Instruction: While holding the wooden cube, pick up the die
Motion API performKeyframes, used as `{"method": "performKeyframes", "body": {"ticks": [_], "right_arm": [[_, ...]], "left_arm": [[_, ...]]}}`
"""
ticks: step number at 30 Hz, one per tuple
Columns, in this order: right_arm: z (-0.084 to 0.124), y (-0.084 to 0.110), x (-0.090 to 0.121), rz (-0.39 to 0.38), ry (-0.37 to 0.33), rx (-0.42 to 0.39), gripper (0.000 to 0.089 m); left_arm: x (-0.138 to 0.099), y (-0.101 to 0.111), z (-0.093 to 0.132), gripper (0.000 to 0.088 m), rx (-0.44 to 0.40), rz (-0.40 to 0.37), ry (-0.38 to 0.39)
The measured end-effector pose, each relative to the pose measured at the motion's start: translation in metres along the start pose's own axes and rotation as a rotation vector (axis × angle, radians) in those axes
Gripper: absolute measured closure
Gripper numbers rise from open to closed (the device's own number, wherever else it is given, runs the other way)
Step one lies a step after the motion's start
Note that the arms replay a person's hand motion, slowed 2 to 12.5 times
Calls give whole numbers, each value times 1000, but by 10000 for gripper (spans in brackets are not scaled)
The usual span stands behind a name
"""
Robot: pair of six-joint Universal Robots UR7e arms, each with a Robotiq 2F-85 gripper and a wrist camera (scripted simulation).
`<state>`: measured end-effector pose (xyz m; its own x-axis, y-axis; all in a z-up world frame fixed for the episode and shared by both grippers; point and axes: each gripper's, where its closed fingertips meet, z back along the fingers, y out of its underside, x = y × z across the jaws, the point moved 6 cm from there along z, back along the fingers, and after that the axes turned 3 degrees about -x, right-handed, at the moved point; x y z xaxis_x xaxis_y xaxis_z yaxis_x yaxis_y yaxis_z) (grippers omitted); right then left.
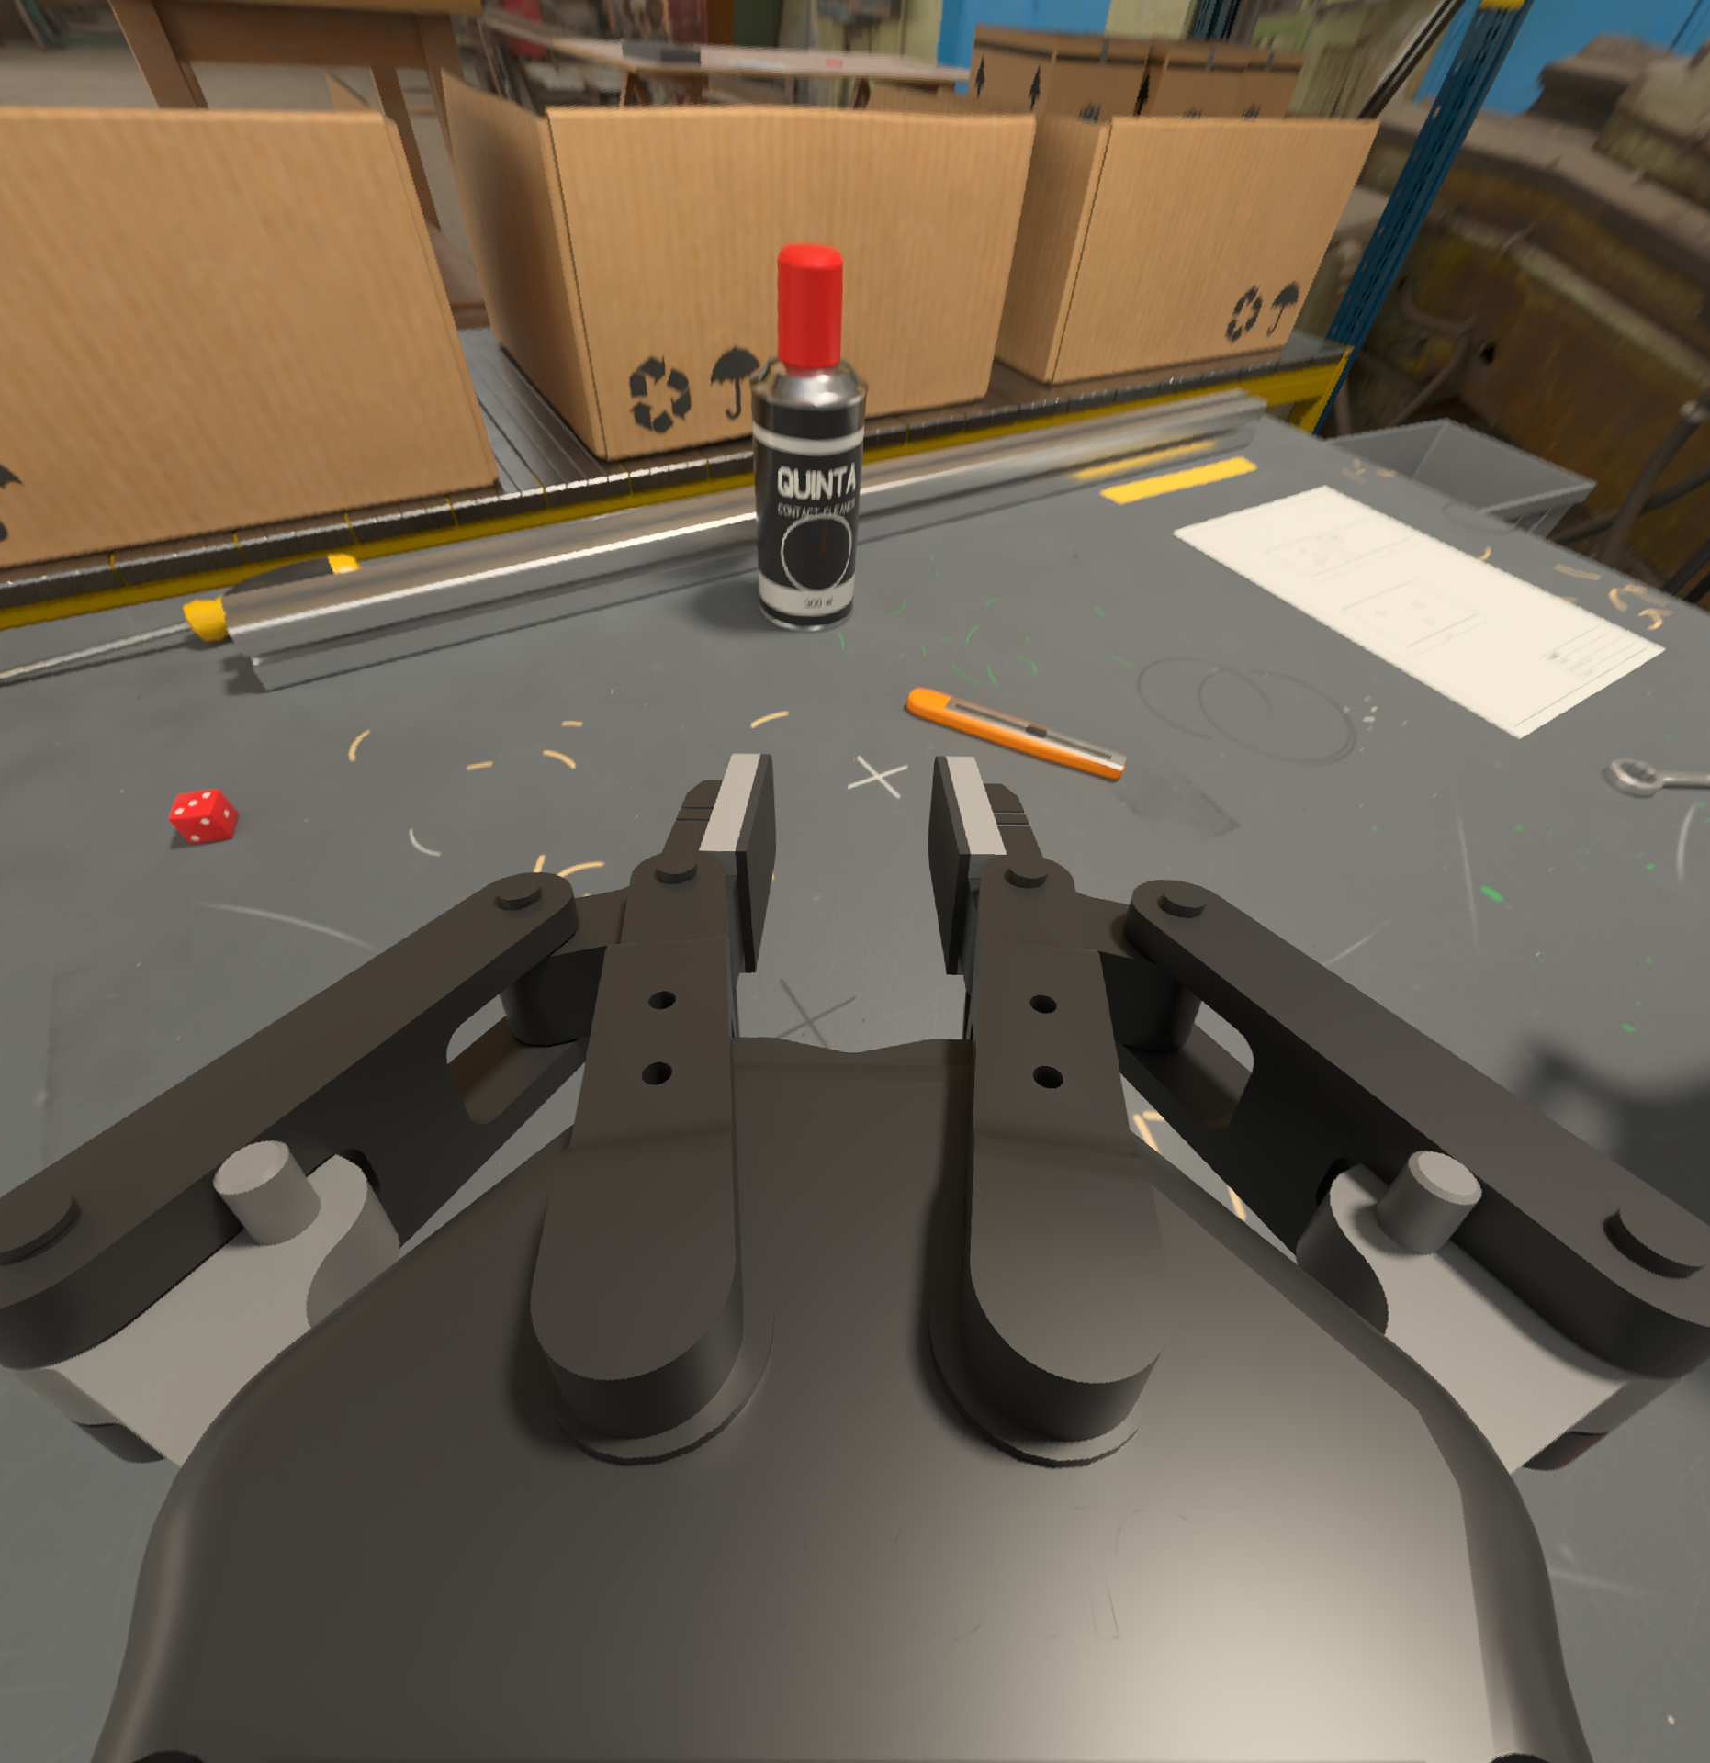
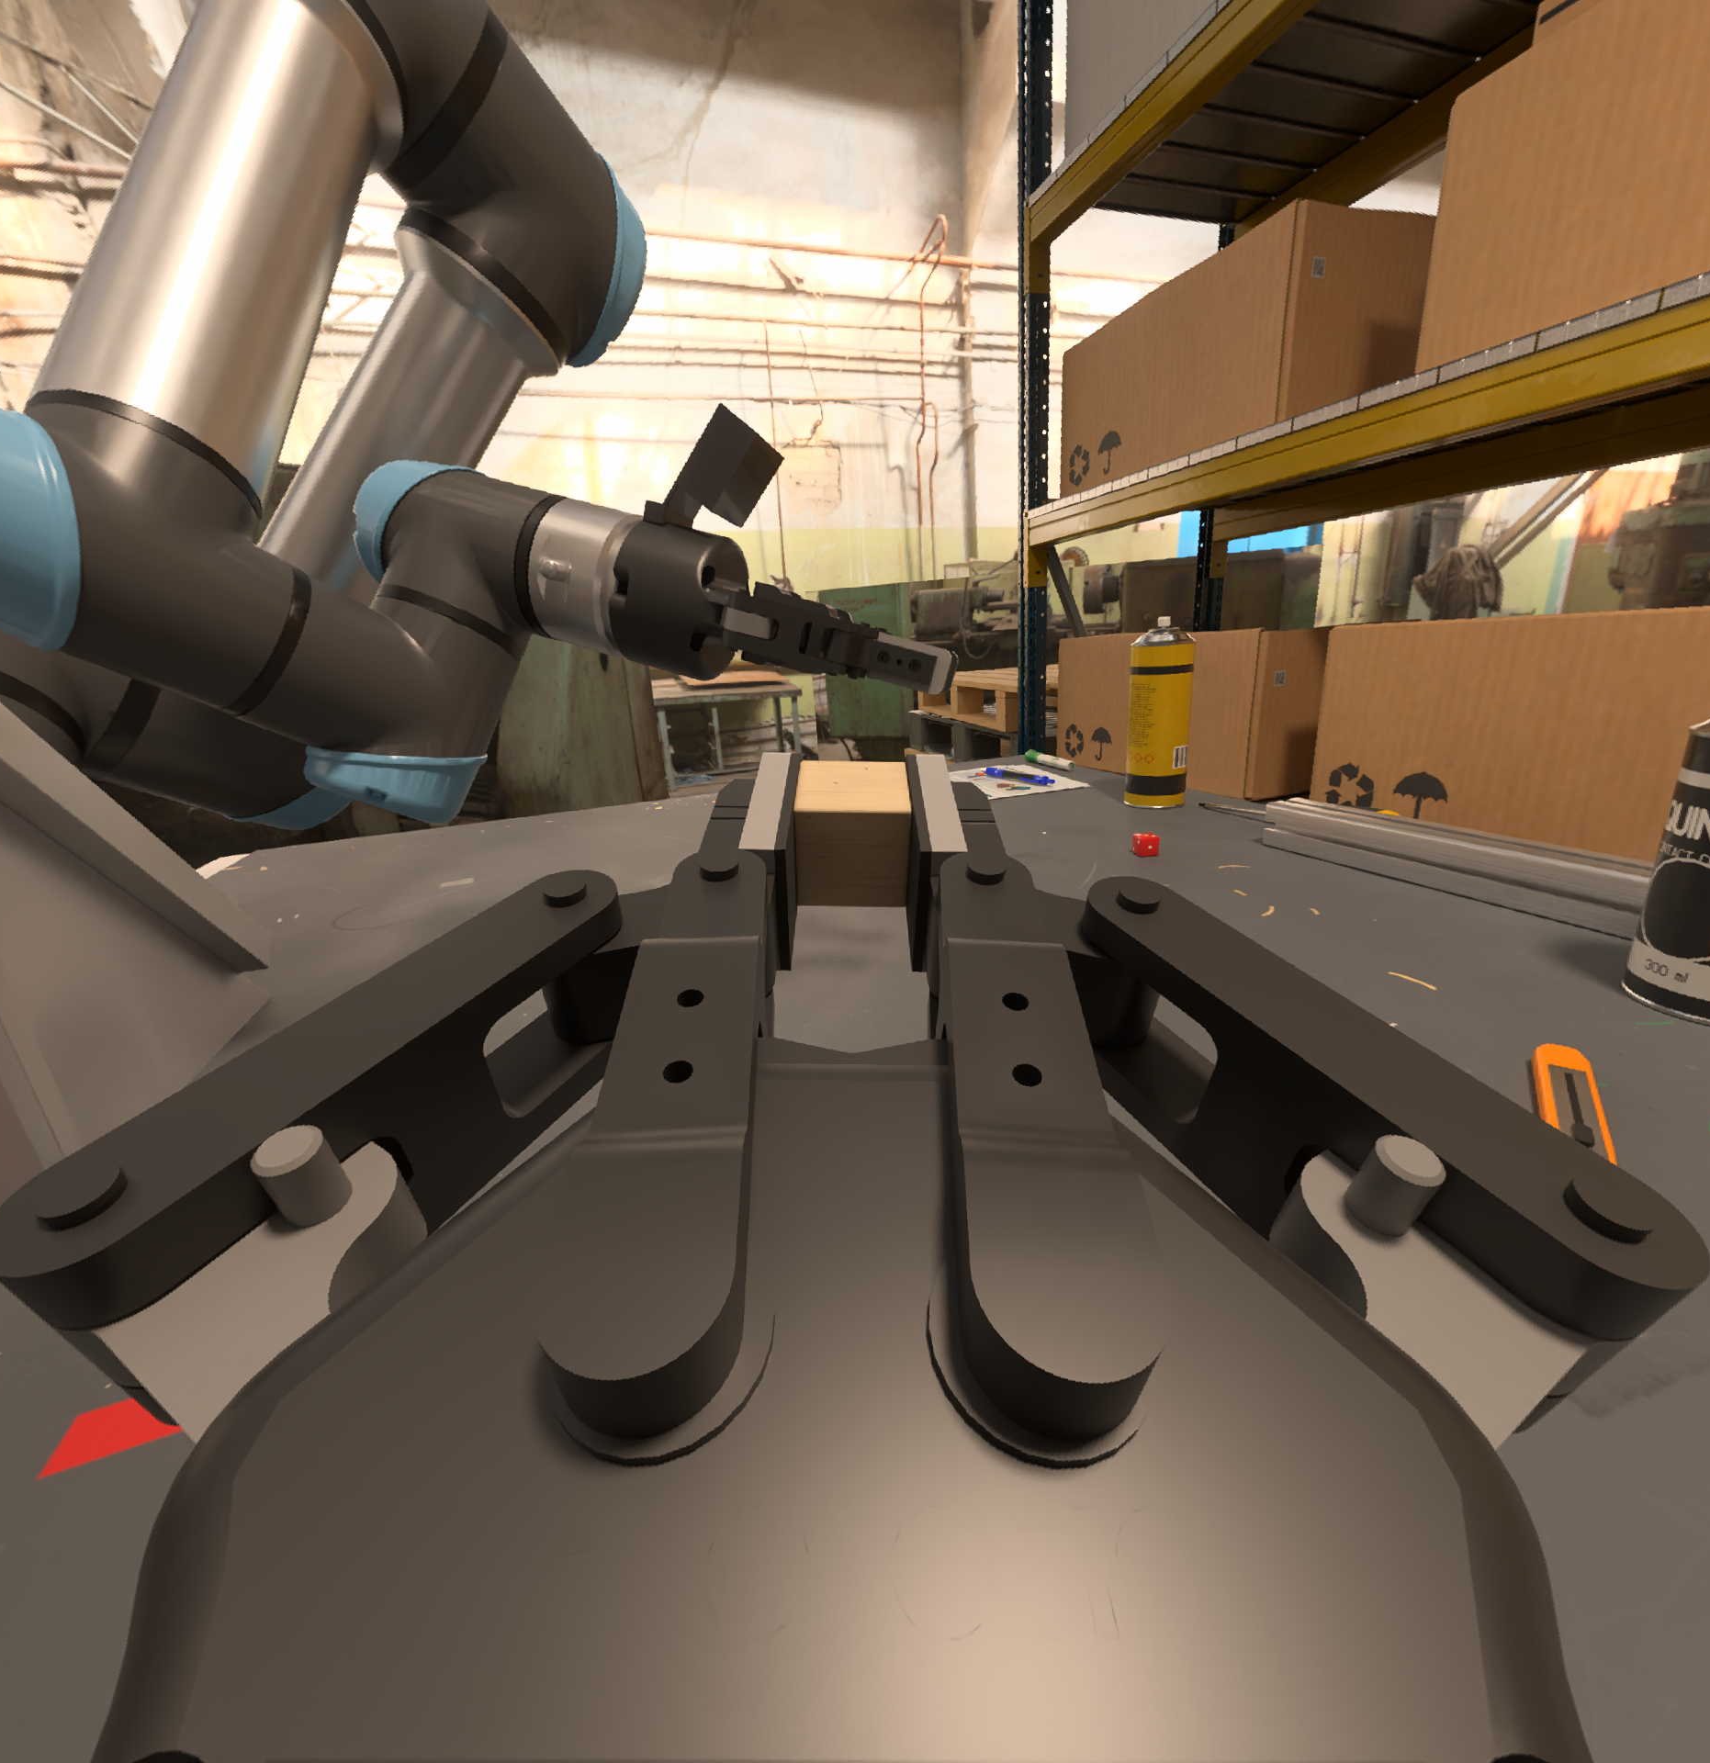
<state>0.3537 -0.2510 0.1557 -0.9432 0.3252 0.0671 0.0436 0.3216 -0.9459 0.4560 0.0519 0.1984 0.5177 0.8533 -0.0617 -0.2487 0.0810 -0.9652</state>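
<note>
A small red die (image 1: 202,817) with white pips lies on the grey table, to the left of my left gripper (image 1: 851,792), which is open and empty above the table. The die also shows far off in the right wrist view (image 2: 1145,844). My right gripper (image 2: 851,792) is shut on a pale wooden cube (image 2: 851,830), held between its pads above the table. The left arm's gripper (image 2: 918,665) shows in the right wrist view, raised above the table to the upper left.
A black spray can with a red cap (image 1: 809,448) stands ahead of the left gripper. An orange utility knife (image 1: 1015,733), a paper sheet (image 1: 1414,601), a wrench (image 1: 1662,777) and an aluminium rail (image 1: 641,563) lie on the table. A yellow can (image 2: 1159,715) and cardboard boxes (image 1: 784,267) stand behind.
</note>
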Motion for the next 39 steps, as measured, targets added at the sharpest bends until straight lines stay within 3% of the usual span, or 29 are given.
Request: {"method": "performKeyframes", "body": {"ticks": [9, 17, 27, 39], "right_arm": [[0, -1, 0, -1, -5, 7, 704], [0, 0, 0, -17, -3, 8, 704], [-2, 5, 2, -33, -11, 21, 704], [-3, 7, 3, -16, -13, 37, 704]], "left_arm": [[6, 9, -1, 545, 89, -28, -34], [24, 7, -5, 549, 181, -90, -116], [65, -16, -26, 542, 320, -150, -215], [124, -55, -77, 374, 524, -168, -288]]}}
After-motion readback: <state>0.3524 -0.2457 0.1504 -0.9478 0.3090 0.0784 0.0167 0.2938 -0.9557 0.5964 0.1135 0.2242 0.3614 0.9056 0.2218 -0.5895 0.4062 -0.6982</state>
